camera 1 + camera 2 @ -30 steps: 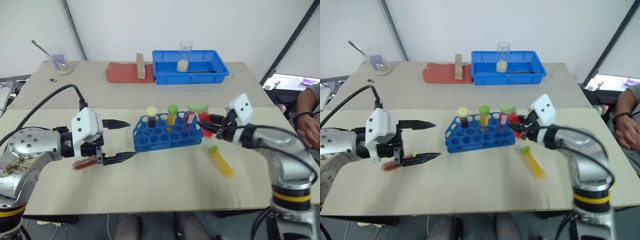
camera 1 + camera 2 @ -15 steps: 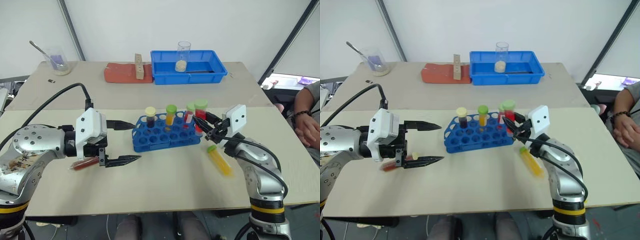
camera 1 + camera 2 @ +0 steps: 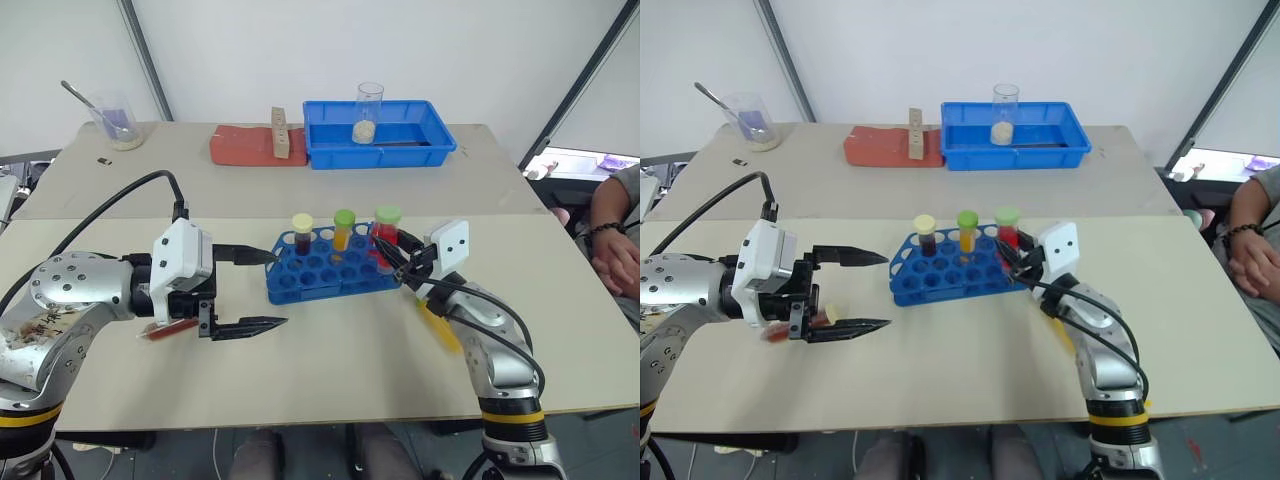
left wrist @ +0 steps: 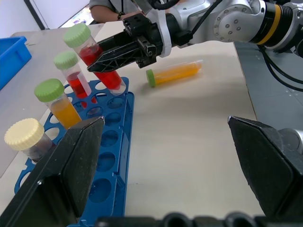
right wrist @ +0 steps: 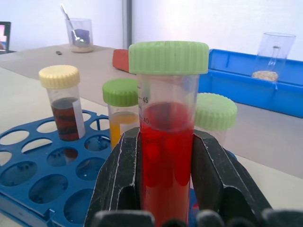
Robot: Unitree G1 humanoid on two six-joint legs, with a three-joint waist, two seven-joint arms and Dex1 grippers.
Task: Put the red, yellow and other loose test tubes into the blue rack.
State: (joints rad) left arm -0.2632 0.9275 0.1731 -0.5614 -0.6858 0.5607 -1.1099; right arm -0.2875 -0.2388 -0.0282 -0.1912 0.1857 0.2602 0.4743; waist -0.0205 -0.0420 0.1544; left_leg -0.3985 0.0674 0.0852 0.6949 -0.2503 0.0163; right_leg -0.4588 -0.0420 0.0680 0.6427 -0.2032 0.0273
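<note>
The right pincer [image 4: 124, 51] gripped the red tube [image 5: 166, 142] upright, just over the blue rack [image 3: 330, 270]; the left pincer [image 3: 262, 290] gaped empty.

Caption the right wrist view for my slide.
Right gripper holds a green-capped red tube upright over the blue rack.

On the far table [image 3: 180, 180]: a large blue rectangular plastic tray [image 3: 440, 143] holding a clear glass beaker [image 3: 370, 110], a flat red block [image 3: 240, 147] to its left, and a clear spoon-holding cup [image 3: 120, 122] far left.
</note>
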